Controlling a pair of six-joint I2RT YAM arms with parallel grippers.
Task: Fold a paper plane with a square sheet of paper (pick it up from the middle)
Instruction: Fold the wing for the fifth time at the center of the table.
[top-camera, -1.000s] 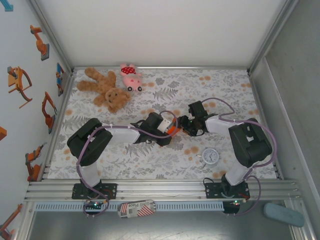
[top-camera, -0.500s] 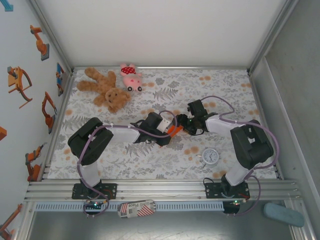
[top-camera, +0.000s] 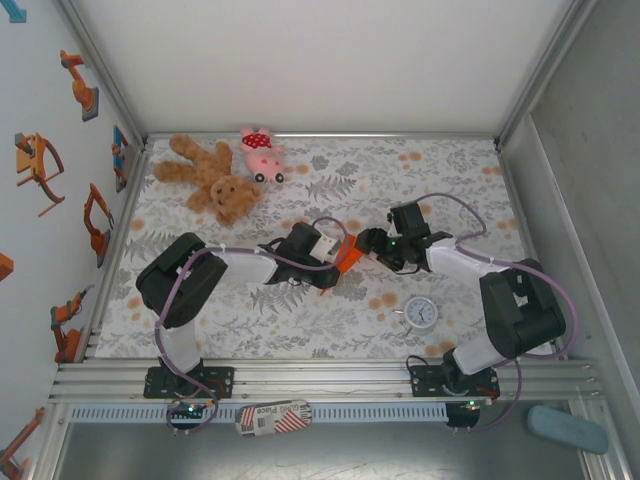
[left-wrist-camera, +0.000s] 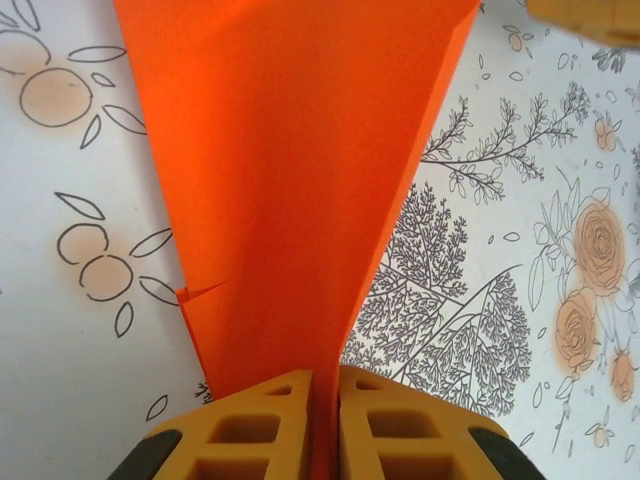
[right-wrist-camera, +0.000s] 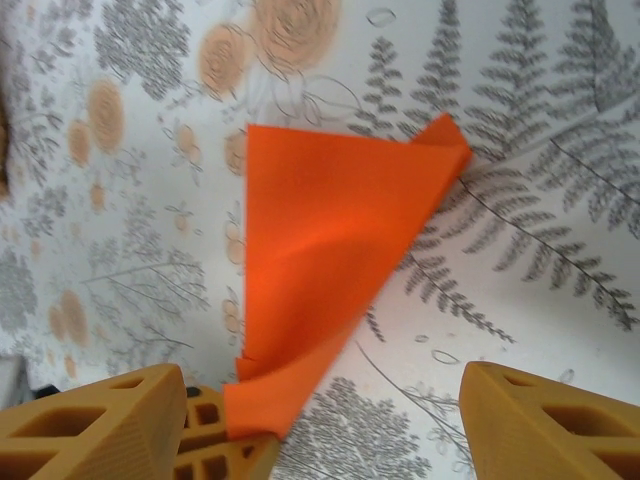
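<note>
Now mid-fold, our left gripper (left-wrist-camera: 323, 405) clamps the half-folded paper (left-wrist-camera: 290, 180) near the middle of the table (top-camera: 450, 170), our right gripper (right-wrist-camera: 325, 425) hangs open beside it, and next we likely crease a wing.

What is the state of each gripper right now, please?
Left gripper: closed on the folded orange paper.
Right gripper: open, holding nothing.
</note>
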